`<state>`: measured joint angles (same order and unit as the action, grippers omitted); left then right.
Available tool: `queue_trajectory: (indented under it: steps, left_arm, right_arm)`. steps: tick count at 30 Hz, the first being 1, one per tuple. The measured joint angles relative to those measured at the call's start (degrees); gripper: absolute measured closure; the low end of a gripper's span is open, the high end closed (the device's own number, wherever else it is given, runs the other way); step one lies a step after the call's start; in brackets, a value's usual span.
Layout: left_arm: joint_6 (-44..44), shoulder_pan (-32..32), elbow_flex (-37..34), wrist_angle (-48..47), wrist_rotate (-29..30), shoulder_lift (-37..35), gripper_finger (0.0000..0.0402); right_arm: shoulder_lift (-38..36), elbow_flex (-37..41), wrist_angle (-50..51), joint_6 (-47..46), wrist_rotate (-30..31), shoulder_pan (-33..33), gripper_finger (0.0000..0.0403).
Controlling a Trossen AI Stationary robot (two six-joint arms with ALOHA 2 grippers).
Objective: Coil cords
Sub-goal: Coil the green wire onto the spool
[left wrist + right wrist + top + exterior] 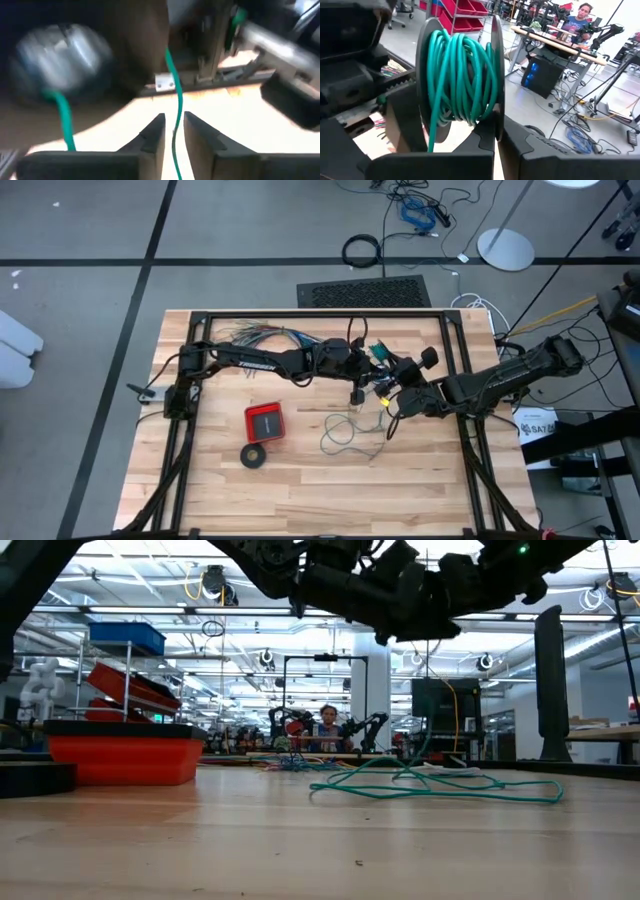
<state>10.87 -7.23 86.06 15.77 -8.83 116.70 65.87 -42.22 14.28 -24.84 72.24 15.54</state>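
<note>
A dark spool [462, 75] wound with teal-green wire stands upright in front of my right gripper [497, 142], which is shut on it above the table's middle [408, 385]. From the spool a strand of the wire [175, 115] runs down between the fingers of my left gripper [174, 132], which is open by a narrow gap; I cannot tell whether they touch it. The remaining wire [350, 430] lies in loose loops on the table [430, 785] below both grippers. My right gripper pinches the rim of one of the spool's flat side discs [496, 120] between its two fingers. The spool stands on edge beyond the fingertips, lifted clear of the table, and wire trails down from it.
A red box [265, 421] and a black tape ring [253, 456] lie left of the loose wire. A fanned bundle of coloured wires [265, 335] lies at the far edge under the left arm. A person sits at a bench beyond the table [577, 17].
</note>
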Motion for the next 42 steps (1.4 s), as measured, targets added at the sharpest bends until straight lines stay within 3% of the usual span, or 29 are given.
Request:
queue_trajectory:
  steps: [5,15,32,42]
  left_arm:
    - [0.04,-0.91,-1.84,4.68,-2.44,-0.08,0.0293]
    - [1.55,-3.22,-7.12,17.88,-14.77,1.46,0.0288]
    - [3.07,-6.65,-7.86,21.53,-37.53,2.29,0.0288]
    - [0.36,-6.74,-7.84,26.75,-41.06,6.85,0.0288]
  right_arm:
    - [-2.43,0.0,-0.08,0.02,0.16,1.66,0.0403]
    - [-7.63,0.0,-7.13,7.09,-0.53,6.54,0.0403]
    - [-12.58,-0.02,-9.77,10.46,-1.04,13.96,0.0403]
    - [-13.62,-0.02,-9.68,10.56,-1.25,15.34,0.0403]
